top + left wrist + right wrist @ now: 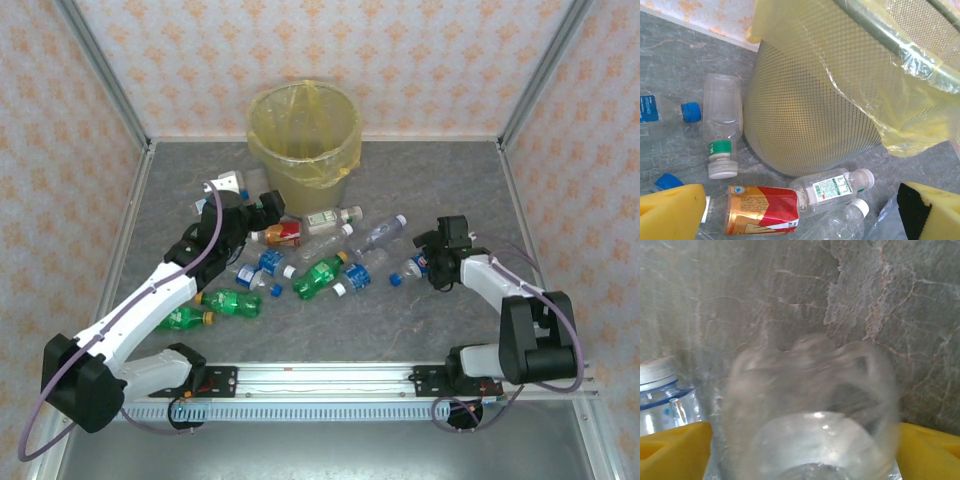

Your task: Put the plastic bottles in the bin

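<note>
1. A clear bottle [810, 405] lies on the counter [400, 330], to the right of the other bottles [320, 255]. Its base sits between the right pincer's [428, 264] yellow fingers [670, 450]. They stand wide on either side of it and are only starting to close, so it is not gripped yet.
2. The likeliest fault comes from the thin, slick plastic. Squeezed off-centre near the rounded base, the bottle may buckle or squirt out and roll across the counter.
3. A second bottle [657, 390] lies just beside one finger. A closing finger could catch its cap and drag or knock it.
4. The bin [310, 175] stands well apart from the right pincer, behind the scattered bottles. A weak hold may fail on the way, or the bottle may clip the rim or snag the loose yellow liner [920, 115].
5. The left pincer [268, 214] hangs wide open and empty near the bin's foot, above a red-labelled bottle [762, 215]. If both arms head for the bin, they could cross.
</note>
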